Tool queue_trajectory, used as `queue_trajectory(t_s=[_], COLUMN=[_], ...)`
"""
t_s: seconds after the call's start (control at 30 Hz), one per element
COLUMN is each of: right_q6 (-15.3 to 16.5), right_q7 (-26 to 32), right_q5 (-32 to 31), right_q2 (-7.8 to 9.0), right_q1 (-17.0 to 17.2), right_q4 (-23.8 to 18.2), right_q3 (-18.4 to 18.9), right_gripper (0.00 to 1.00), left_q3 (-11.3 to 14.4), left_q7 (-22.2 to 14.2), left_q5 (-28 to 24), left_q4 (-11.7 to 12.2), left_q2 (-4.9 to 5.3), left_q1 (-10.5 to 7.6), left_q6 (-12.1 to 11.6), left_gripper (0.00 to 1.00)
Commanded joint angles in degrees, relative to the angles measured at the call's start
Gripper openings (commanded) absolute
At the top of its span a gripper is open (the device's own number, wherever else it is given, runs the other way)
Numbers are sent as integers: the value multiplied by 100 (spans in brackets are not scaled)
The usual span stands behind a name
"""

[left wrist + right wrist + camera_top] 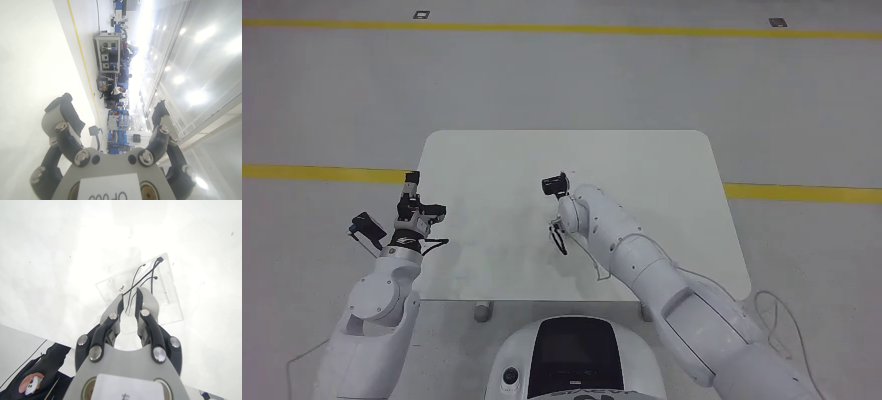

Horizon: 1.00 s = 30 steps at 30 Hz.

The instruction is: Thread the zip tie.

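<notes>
Zip ties (142,280) perhaps partly behind right hand (130,292)

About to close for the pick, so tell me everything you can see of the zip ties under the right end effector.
The zip ties are thin black plastic strips, at least three, with small square heads at their far ends. They lie loose and crossed over one another in a clear shallow tray on the white table. Their tails run between the barely open fingers of the right end effector; whether it touches them cannot be told.

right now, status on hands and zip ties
Left hand open, empty, raised at white table edge. Right hand barely open, over black plastic zip ties in clear plastic tray, none gripped. Nothing blocking.
</notes>
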State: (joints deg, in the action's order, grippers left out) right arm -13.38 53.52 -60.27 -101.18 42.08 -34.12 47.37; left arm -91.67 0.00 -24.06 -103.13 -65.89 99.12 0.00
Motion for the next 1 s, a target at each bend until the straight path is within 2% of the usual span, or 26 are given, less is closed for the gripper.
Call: queue_trajectory(t_s=[0.0, 0.2, 0.7, 0.9, 0.97], right_q6=[-90, -277, -605, -610, -610], right_q7=[-22, -88, -300, -420, -451], right_q5=[-2, 40, 103, 156, 169], right_q2=[-17, -66, -242, -321, -350], right_q1=[1, -27, -128, -198, -220], right_q4=[2, 56, 369, 588, 661], right_q3=[-11, -13, -109, -101, -99], right_gripper=[38, 35, 17, 20, 29], left_q3=[0, 0, 0, 0, 0], left_q7=[0, 0, 0, 0, 0], left_q5=[0, 0, 0, 0, 0], left_q4=[0, 0, 0, 0, 0], left_q2=[0, 0, 0, 0, 0], left_q1=[0, 0, 0, 0, 0], left_q6=[0, 0, 0, 0, 0], left_gripper=[100, 100, 100, 100, 100])
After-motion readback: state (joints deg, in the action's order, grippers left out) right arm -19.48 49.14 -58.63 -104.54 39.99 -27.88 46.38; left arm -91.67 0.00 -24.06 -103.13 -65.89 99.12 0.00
